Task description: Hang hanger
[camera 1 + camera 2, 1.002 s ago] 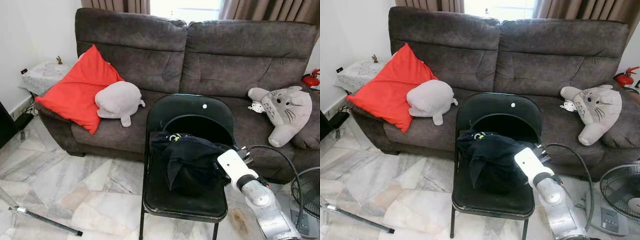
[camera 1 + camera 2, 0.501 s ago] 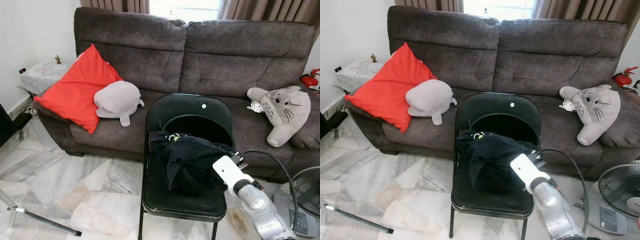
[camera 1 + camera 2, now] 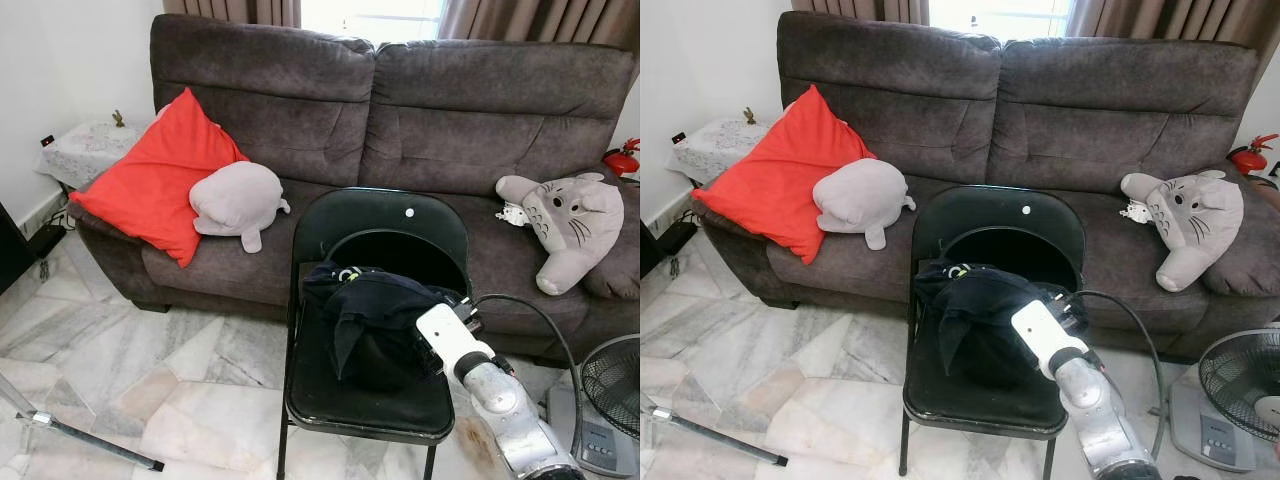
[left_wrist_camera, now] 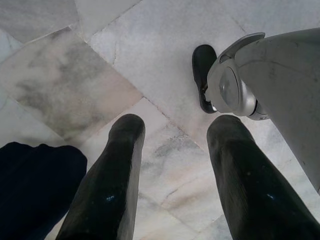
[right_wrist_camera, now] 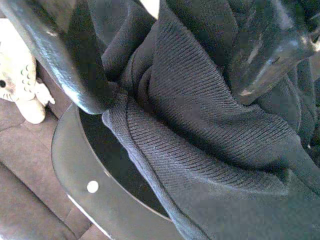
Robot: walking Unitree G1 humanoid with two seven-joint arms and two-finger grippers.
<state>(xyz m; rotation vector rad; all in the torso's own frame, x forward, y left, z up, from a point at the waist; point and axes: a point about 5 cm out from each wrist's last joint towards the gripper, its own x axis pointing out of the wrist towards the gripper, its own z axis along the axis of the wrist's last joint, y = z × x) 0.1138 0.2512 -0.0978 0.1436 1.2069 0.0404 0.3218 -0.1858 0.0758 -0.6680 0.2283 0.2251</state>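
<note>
A dark knitted garment (image 3: 372, 312) lies bunched on the seat of a black folding chair (image 3: 385, 212), with a small pale label (image 3: 348, 274) at its top. No hanger can be made out in the cloth. My right arm (image 3: 470, 360) reaches in from the lower right to the garment's right side. Seen from the wrist, my right gripper (image 5: 172, 87) is open, its fingers (image 5: 75, 65) pressed into the knit folds (image 5: 210, 125) with cloth between them. My left gripper (image 4: 175, 150) hangs open over the marble floor (image 4: 125, 50), holding nothing.
Behind the chair stands a dark brown sofa (image 3: 450, 110) with a red cushion (image 3: 160, 185), a grey plush (image 3: 237, 200) and a grey cat-like plush (image 3: 572, 215). A floor fan (image 3: 612, 385) is at the lower right. A metal pole (image 3: 85, 442) lies on the floor at the lower left.
My right arm has moved slightly left, bringing its wrist against the garment's right side. The garment and chair stay where they were.
</note>
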